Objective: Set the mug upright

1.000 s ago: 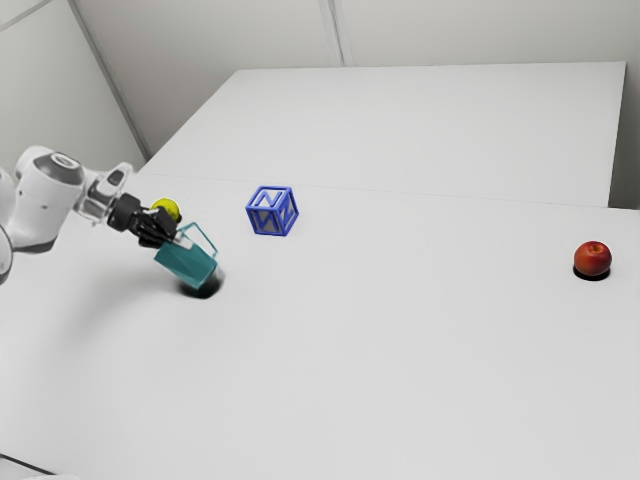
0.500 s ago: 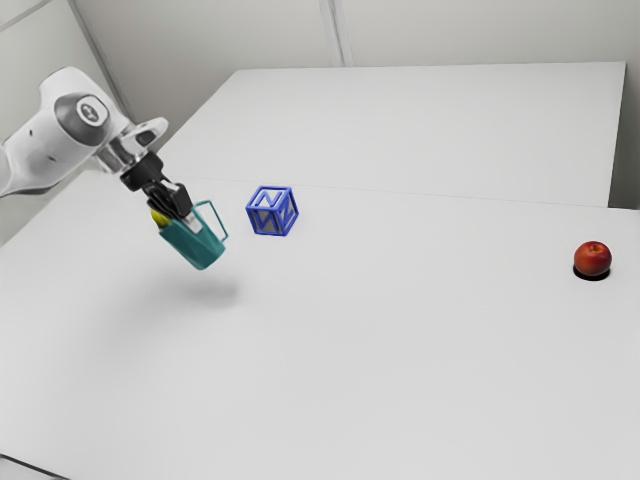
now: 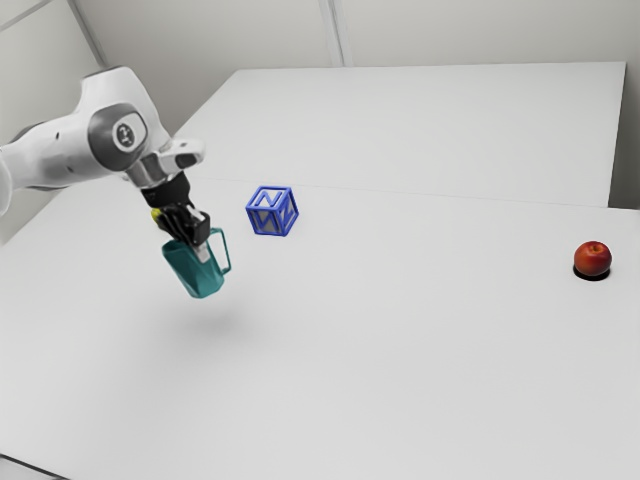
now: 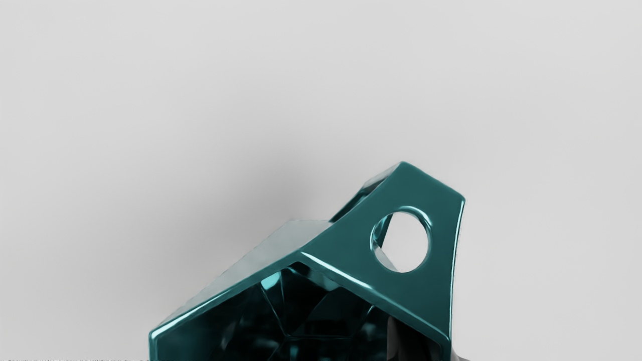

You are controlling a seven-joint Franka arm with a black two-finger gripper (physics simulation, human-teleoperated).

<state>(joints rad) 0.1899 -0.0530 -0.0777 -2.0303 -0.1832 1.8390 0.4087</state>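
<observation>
Gripper [image 3: 201,250] found holding the mug [image 3: 192,273] by its wall, near the handle [image 3: 227,252]. In the wrist view, one dark finger [image 4: 399,342] stands inside the mug; part of the other is just visible outside the same wall. The mug is clear of the table [image 3: 400,360], with a soft shadow [image 3: 212,326] on the surface beneath it. Its mouth faces up toward the hand. Attitude: not fully upright; the body leans, its base set toward the exterior view's right. The wrist view looks down into the faceted, dark teal interior, and a round hole is noted in the flat upper face of the handle.

Other items: a yellow object [image 3: 156,214], mostly hidden behind the gripper; a blue-framed letter block [image 3: 272,212] on the table, near the mug toward the exterior view's right; a red apple [image 3: 592,259], well apart, further toward that side.
</observation>
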